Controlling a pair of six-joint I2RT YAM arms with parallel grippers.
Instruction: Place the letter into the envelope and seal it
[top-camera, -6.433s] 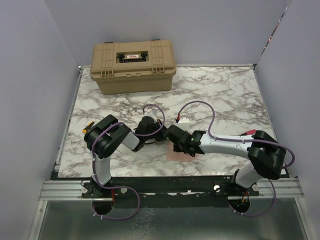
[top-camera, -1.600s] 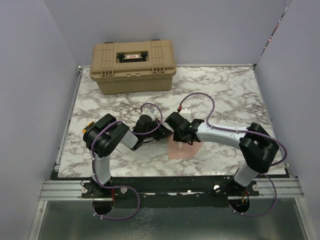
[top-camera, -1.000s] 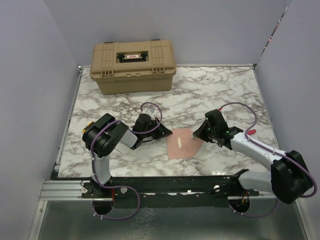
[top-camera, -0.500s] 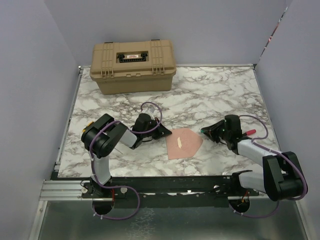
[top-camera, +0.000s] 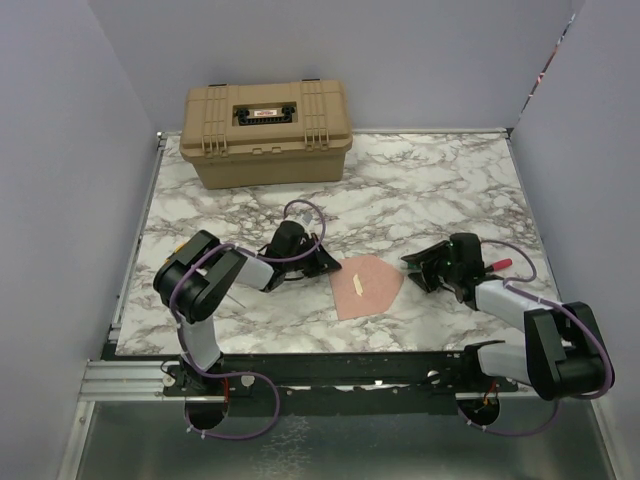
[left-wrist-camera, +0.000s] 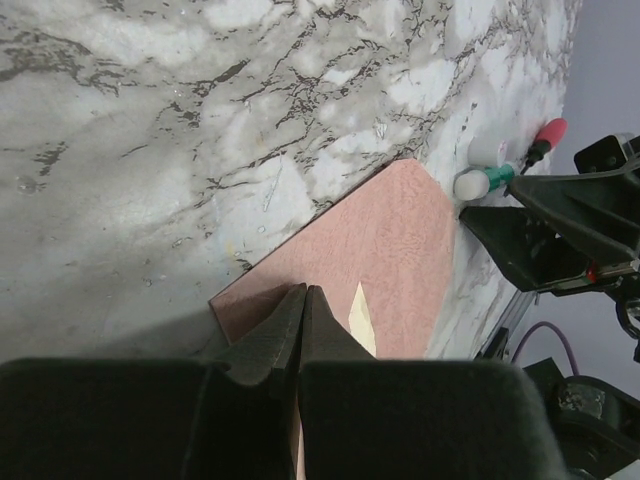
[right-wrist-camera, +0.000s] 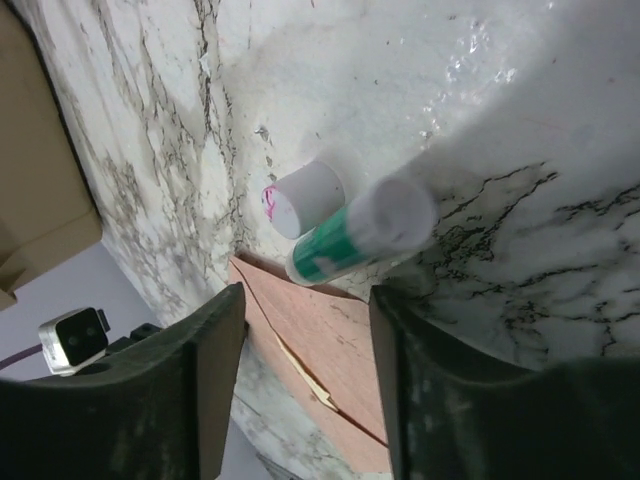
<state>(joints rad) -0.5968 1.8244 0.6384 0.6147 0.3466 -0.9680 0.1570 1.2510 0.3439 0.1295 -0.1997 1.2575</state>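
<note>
The marble desk (top-camera: 420, 180) carries a tan case (top-camera: 266, 133) at its far side. The envelope (top-camera: 368, 287) lies flat near the front edge, between the two arms. The left pincer (top-camera: 330, 268) is clenched, its tips over the envelope's left edge. The right pincer (right-wrist-camera: 305, 295) is released and holds nothing. A green glue stick (right-wrist-camera: 360, 240) lies just before it, beside the envelope's pointed end. A white cap (right-wrist-camera: 305, 198) is next to the stick. The letter (left-wrist-camera: 358, 318) shows only as a thin pale strip in the envelope's seam.
</note>
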